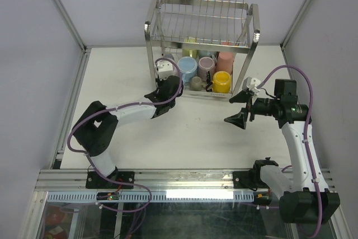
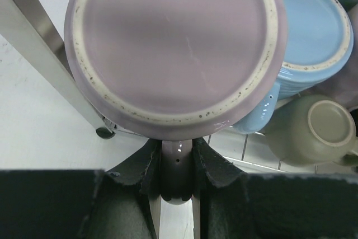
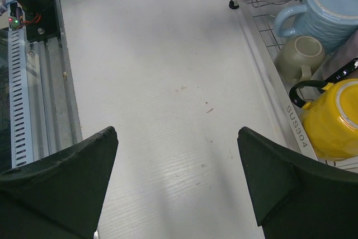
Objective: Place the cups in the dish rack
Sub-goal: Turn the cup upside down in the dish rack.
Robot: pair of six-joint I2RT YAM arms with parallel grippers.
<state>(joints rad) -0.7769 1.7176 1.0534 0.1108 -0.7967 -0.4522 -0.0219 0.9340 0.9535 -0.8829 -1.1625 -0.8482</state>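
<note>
Pinching from both sides with the left fingers (image 2: 137, 169) on the loop handle (image 2: 178, 174) of the mauve mug (image 2: 173, 43), left gripper (image 1: 168, 90) drawn in narrow around that loop. Holding the mug base toward the wrist camera, mouth away, at the front left corner of the dish rack (image 1: 201, 26), just beside its front left leg (image 2: 45, 60). Resting on the wire or not, cannot tell.

Moving out along the rack's lower tier: past a light blue mug (image 2: 313, 32) right beside the mauve one, a small grey-beige mug (image 2: 324, 130) in front of that, a yellow mug (image 3: 335, 121) toward the rack's front right, and a pink mug (image 1: 225, 60) behind the yellow.

Off the rack's right side, hovering with the right fingers (image 3: 67, 188) spread wide, right gripper (image 3: 176, 188) gripping nothing, over the white table (image 3: 168, 82).

Handling call: glazed ceramic, so rigid, slick and weighty for a handle-only pinch. Likely to swing, and to chip if knocked on steel. Best taken by the handle as here, or across the wall at the rim.

Reading "SUS304" along the rack's front rail (image 3: 296, 130). Nothing else legible.
</note>
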